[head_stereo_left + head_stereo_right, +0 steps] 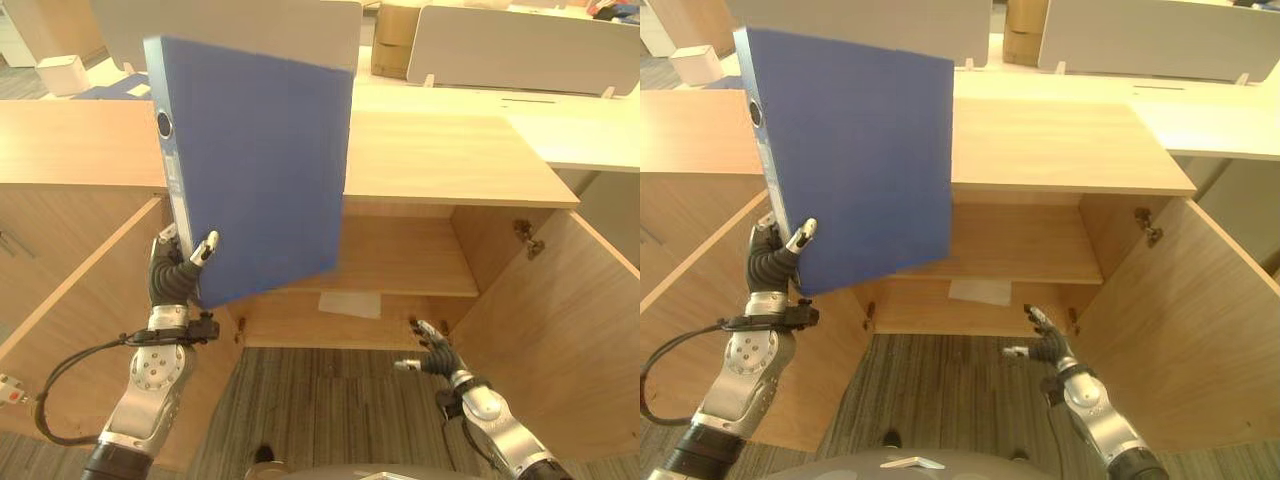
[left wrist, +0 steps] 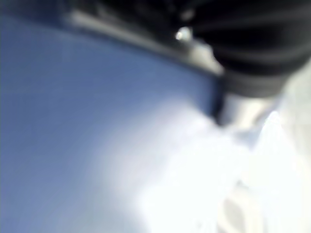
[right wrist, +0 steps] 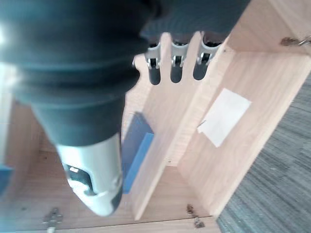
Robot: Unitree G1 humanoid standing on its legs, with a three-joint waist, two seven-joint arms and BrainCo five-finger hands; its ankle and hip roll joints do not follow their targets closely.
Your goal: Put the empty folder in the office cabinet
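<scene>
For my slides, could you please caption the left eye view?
Left robot hand holds upright blue folder before open wooden cabinet; right robot hand open.

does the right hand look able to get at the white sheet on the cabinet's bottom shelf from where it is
Probably yes. The right hand hangs open just in front of the open cabinet, and nothing stands between it and the white sheet; the blue folder is up in the left hand.
</scene>
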